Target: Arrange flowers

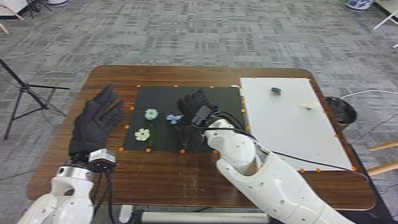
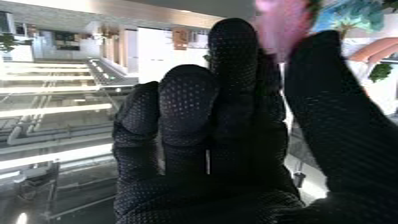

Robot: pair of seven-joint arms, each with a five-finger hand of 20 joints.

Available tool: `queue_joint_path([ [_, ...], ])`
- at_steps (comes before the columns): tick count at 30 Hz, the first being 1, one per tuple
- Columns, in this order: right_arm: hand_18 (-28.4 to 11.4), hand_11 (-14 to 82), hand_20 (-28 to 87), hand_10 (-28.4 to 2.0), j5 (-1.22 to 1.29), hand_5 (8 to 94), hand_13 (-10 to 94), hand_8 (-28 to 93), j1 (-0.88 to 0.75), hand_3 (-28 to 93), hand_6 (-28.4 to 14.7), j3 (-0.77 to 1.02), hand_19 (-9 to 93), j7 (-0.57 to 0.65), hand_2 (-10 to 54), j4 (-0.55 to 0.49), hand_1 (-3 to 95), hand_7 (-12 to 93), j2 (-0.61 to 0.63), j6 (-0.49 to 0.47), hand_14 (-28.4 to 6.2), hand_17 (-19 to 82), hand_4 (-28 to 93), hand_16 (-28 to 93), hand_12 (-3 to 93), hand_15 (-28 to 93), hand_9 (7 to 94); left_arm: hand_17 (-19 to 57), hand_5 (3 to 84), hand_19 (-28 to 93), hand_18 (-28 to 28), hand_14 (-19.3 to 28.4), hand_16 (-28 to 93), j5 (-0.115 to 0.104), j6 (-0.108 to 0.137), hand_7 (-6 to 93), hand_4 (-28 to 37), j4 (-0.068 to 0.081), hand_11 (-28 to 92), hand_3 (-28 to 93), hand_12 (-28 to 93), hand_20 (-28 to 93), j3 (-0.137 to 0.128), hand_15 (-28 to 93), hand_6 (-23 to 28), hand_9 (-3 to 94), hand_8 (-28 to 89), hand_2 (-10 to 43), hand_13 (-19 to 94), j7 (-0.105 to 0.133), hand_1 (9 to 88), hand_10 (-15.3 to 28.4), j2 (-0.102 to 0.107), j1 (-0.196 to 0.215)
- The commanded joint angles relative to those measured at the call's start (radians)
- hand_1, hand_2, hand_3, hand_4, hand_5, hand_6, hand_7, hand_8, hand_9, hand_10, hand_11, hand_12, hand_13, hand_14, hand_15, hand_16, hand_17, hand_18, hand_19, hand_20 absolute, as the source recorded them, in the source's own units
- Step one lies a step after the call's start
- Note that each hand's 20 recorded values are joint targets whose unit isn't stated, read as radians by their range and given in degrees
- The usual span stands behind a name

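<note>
Progress: 2 blooms [image 1: 275, 90] on white sheet [image 1: 289, 135], likely done; 3 flowers [image 1: 151, 114] on black mat [image 1: 164, 99] pending; right hand [image 1: 191, 103]: you cannot tell its grip.

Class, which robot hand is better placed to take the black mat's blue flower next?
Probably the right robot hand: it's close beside the blue flower; the left robot hand is off the black mat.

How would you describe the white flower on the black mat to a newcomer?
On the brown wooden table lies a flat black mat. Near its left edge, at the end closer to the robot, is a small creamy-white flower with rounded petals. It is paler and nearer the robot than the round mint-green flower and the small blue flower.
</note>
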Motion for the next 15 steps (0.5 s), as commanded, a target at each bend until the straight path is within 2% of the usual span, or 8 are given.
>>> queue_joint_path([
  [1,-20.0,36.3,53,-8.3,0.002,65.1,62,2,0.002,78,1.7,0.012,81,0.001,-9.5,-0.005,36.5,40,-0.009,0.006,-7.5,25,-28,33,34.2,75,72.0,-12.3,26.3,40,19.5,13.2,7,0.004,-0.008,15.8,-27.0,0.002,11,60,16,7,0.003,8,0.3,20.9,-9,-1.2,18,-0.006,23.3,9.7,0.002,-0.008],
  [4,-20.0,38.8,54,-8.8,0.003,65.0,62,2,0.003,79,1.6,0.009,81,0.009,-9.5,-0.010,35.0,38,-0.006,0.010,-7.7,25,-28,32,30.4,75,70.7,-12.2,26.3,40,19.6,13.2,7,0.003,-0.010,15.8,-27.0,0.001,11,60,16,7,0.000,8,0.3,21.0,-9,-1.3,19,-0.005,23.4,9.6,0.002,-0.007],
  [12,-20.4,39.2,54,-9.4,0.012,64.2,61,0,0.002,81,1.9,0.017,80,0.014,-9.5,-0.024,32.0,36,-0.001,0.011,-8.0,24,-28,32,28.8,75,68.5,-12.2,26.3,40,19.6,13.2,7,0.005,-0.008,15.6,-27.0,-0.003,11,60,16,7,-0.004,8,0.3,21.1,-9,-1.2,19,-0.004,23.2,9.7,-0.001,0.000],
  [15,-20.7,39.4,54,-9.6,0.017,63.2,60,-9,0.003,82,1.8,0.023,80,0.012,-9.5,-0.046,30.8,36,0.011,0.003,-8.2,24,-28,32,28.5,76,67.0,-12.2,26.3,40,19.6,13.2,7,0.005,-0.007,15.6,-27.0,-0.009,11,60,16,7,-0.010,8,0.3,21.0,-9,-1.2,19,-0.002,23.3,9.7,-0.003,0.011],
])
